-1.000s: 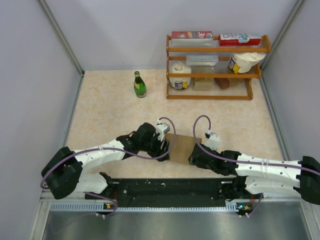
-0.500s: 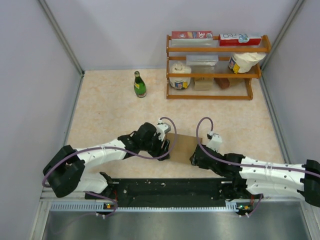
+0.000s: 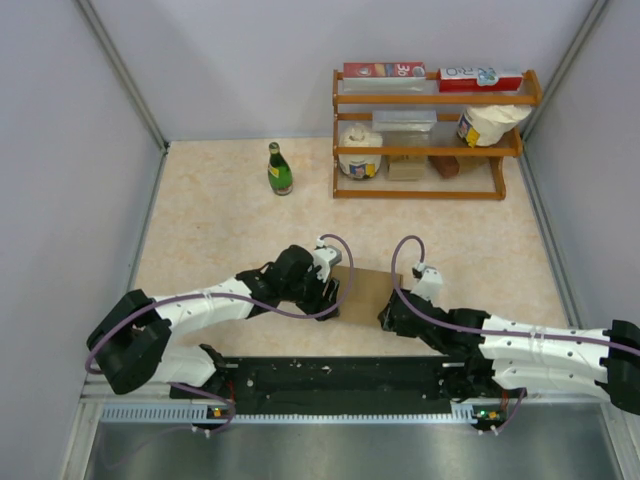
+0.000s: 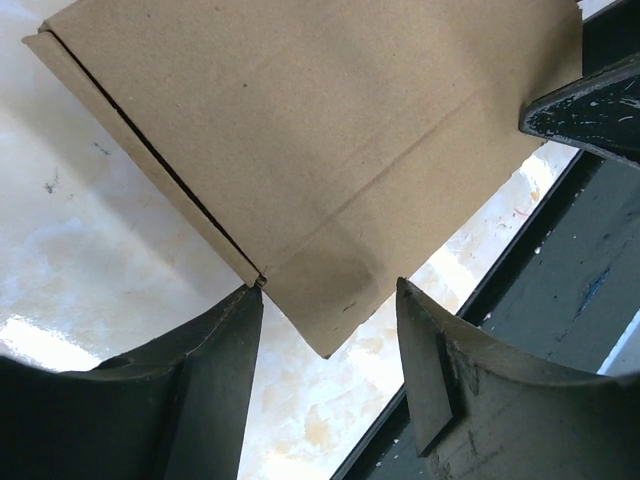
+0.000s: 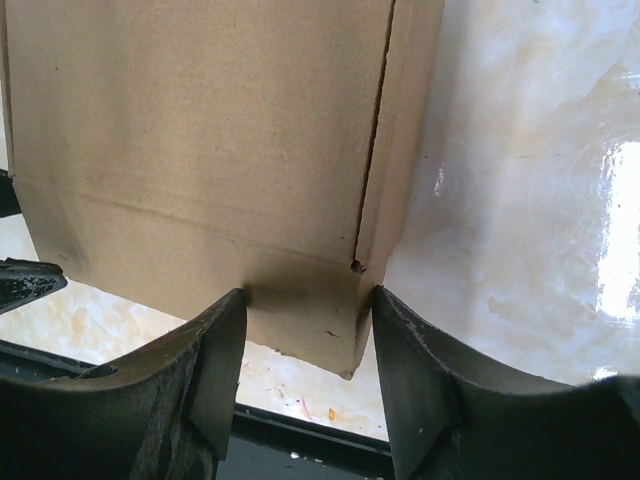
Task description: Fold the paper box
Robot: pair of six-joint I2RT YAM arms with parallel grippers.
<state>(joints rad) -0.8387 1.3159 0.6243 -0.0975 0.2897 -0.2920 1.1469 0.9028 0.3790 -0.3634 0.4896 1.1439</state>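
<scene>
The paper box (image 3: 364, 290) is a slim plain brown cardboard box lying near the table's front, between my two grippers. My left gripper (image 3: 331, 300) is at its left end. In the left wrist view a near corner of the box (image 4: 300, 130) points into the gap of the left gripper (image 4: 328, 292); the left finger (image 4: 215, 370) touches the box's edge and the other finger stands apart, so it is open. My right gripper (image 3: 389, 316) is at the right end. In its wrist view the right gripper (image 5: 307, 297) has both fingers pressed against a corner of the box (image 5: 200, 130).
A wooden rack (image 3: 430, 190) with cartons, jars and tubs stands at the back right. A green bottle (image 3: 279, 168) stands at the back centre. A black strip (image 3: 330, 375) runs along the near edge just in front of the box. Grey walls close in both sides.
The right arm has crept slightly towards the box's end. The left jaws have narrowed a little. The box has barely moved.
</scene>
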